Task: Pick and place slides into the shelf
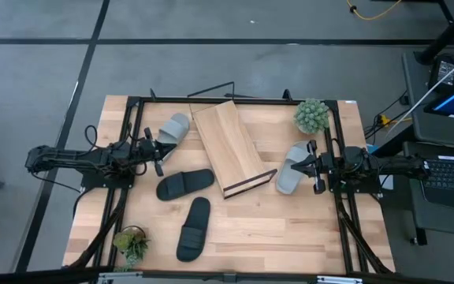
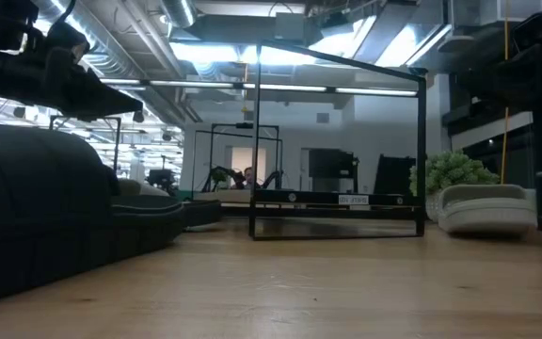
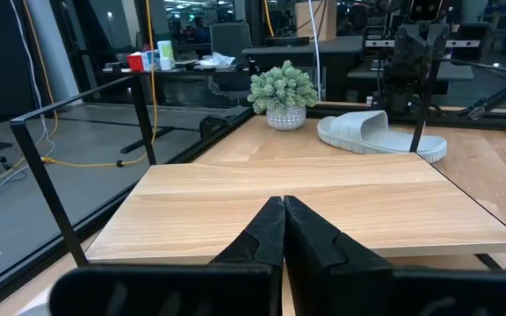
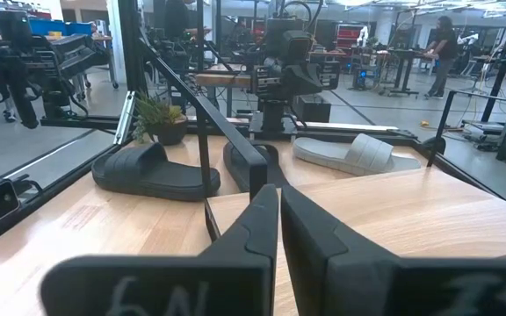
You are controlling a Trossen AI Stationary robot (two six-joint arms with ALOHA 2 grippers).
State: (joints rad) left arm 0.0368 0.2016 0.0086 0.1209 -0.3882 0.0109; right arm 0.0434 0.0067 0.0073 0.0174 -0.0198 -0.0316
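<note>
The left gripper (image 1: 158, 150) is sitting at the table's left side with its fingers (image 3: 266, 233) pressed together, holding nothing. Just beyond its tips, toward the table's far edge, a grey slide (image 1: 173, 128) is lying, and just on its other side, toward the near edge, a black slide (image 1: 184, 184) is lying flat. A second black slide (image 1: 194, 229) is resting farther off toward the near edge, with a small plant (image 1: 131, 242) at the near left corner.

Straight ahead of the left gripper the shelf (image 1: 228, 146) is standing tilted in the middle of the table, its board bare; no slide is lying on it.

Past the shelf, the second grey slide (image 1: 292, 168) is lying directly in front of the right gripper (image 1: 315, 166), whose fingers (image 4: 262, 224) are standing nearly together with only a thin gap, gripping nothing. A bushy potted plant (image 1: 312, 115) is sitting beside that gripper, toward the far edge.
</note>
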